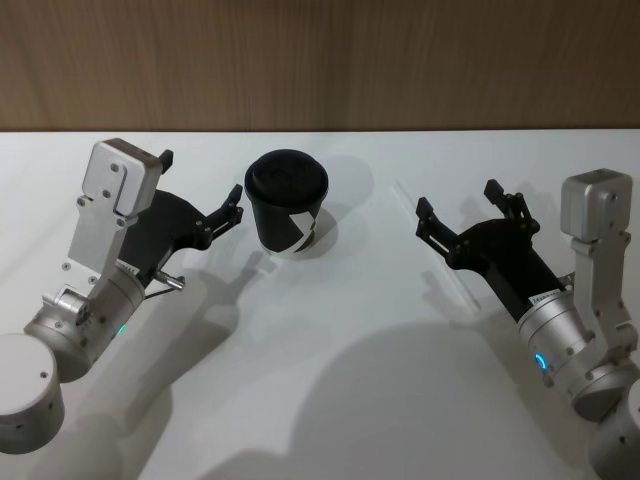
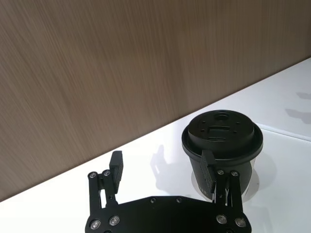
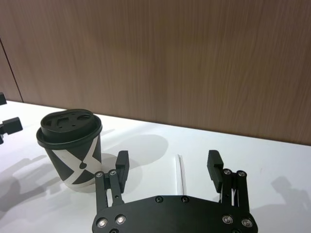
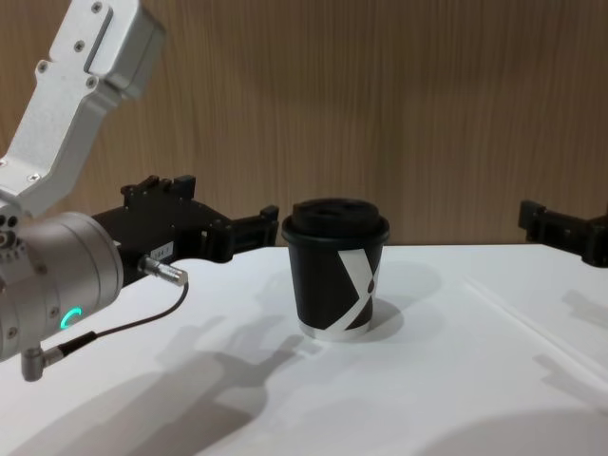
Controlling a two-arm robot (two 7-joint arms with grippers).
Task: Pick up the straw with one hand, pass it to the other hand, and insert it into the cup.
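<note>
Left gripper (image 1: 202,178), fingers spread wide and holding nothing, has one fingertip just beside the lid of a black paper cup (image 1: 288,205). The cup stands upright on a white table (image 1: 330,400). Right gripper (image 3: 168,158), fingers also spread and empty, hangs over a thin white straw (image 3: 180,171). The straw lies flat on the table in the gap between those two fingers.

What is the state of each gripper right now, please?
Left gripper: jaws open, holding nothing, beside the cup.
Right gripper: jaws open, holding nothing; the straw is not gripped.
</note>
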